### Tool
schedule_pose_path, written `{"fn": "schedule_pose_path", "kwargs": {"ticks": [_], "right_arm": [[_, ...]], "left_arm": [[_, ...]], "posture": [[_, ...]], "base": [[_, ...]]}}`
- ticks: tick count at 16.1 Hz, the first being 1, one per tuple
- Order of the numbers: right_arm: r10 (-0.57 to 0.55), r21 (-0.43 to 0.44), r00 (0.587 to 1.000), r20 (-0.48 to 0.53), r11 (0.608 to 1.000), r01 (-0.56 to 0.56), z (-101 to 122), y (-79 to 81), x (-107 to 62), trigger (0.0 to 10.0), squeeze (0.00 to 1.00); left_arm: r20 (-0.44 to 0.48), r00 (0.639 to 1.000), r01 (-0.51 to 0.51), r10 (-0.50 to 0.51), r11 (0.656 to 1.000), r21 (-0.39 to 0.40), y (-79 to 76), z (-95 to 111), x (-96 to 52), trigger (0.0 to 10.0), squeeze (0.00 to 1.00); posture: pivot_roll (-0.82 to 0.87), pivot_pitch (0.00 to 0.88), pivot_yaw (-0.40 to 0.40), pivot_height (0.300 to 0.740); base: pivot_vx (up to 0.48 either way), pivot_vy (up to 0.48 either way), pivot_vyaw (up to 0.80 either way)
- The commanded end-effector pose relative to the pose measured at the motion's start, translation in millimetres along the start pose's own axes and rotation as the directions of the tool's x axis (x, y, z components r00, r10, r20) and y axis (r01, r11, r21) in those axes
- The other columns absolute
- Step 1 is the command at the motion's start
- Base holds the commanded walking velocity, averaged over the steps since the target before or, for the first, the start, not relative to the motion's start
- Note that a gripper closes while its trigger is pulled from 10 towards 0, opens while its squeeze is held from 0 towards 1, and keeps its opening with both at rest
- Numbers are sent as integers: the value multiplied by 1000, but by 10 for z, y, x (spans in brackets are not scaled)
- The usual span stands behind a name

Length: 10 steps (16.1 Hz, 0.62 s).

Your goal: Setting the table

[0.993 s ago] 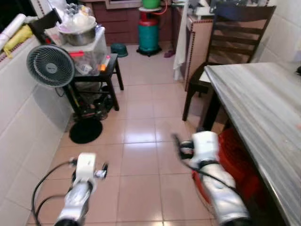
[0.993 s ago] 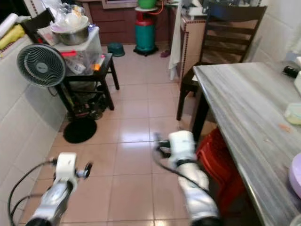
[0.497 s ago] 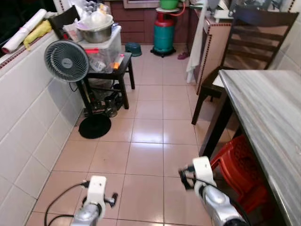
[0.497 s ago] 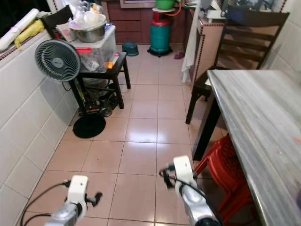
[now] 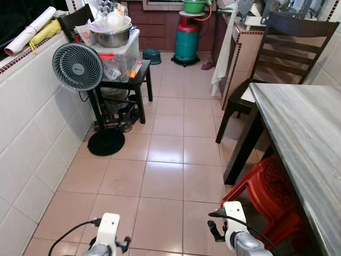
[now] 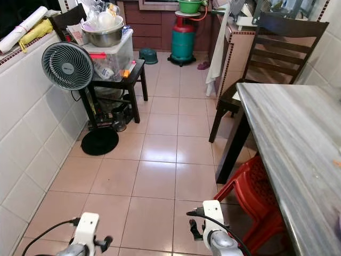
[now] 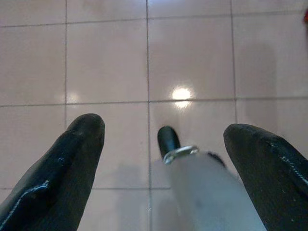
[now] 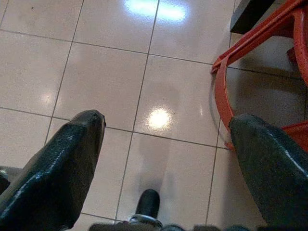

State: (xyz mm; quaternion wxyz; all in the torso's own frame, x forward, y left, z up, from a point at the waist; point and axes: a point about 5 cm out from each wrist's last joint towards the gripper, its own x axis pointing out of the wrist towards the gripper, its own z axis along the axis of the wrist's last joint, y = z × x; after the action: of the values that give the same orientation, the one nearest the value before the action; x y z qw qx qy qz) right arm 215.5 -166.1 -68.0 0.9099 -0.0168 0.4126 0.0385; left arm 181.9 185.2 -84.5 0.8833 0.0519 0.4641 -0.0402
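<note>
The grey stone-patterned dining table [image 5: 303, 122] runs along my right side, and the stretch of its top in view is bare. Both arms hang low at the bottom of the eye views, the left arm [image 5: 109, 234] over the floor tiles and the right arm [image 5: 233, 218] beside the table's near leg. In the left wrist view my left gripper [image 7: 163, 139] is open, with pink tiles and part of the gripper itself between its fingers. My right gripper [image 8: 166, 130] is open too, held above the tiles with nothing in it.
A red plastic stool [image 5: 266, 194] is tucked under the table, close to my right arm. A dark wooden chair [image 5: 277, 50] stands at the table's far end. On the left are a standing fan [image 5: 77, 66], a cluttered side table [image 5: 133, 80] and a tiled wall. A gas cylinder [image 5: 186, 42] stands at the back.
The camera has tilted up and shifted, showing more of the room. Both arms have sunk toward the bottom edge of the picture.
</note>
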Motion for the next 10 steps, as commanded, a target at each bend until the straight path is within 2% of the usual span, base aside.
{"fn": "schedule_pose_path", "kwargs": {"ticks": [1,4,6,10], "right_arm": [[-14,21,1000,-22,1000,14,-57,-15,-10,10000,0],[-20,23,999,-28,1000,21,-95,-37,-21,10000,0],[-24,18,999,-31,1000,25,-115,-53,-28,10000,0],[-1,10,999,-34,1000,2,-147,-40,-36,10000,0]], "left_arm": [[-5,1000,2,-2,1000,27,20,14,1,10000,0],[-18,1000,2,-1,999,46,23,7,2,10000,0],[-33,999,4,-2,998,65,8,-21,0,10000,0],[-57,998,-1,5,997,73,-3,-81,-7,10000,0]], "posture": [[6,0,6,740],[-5,0,20,740],[-10,0,26,740],[-11,0,25,740]], "base": [[0,307,-800],[0,314,-800],[0,324,-484],[0,333,0]]}}
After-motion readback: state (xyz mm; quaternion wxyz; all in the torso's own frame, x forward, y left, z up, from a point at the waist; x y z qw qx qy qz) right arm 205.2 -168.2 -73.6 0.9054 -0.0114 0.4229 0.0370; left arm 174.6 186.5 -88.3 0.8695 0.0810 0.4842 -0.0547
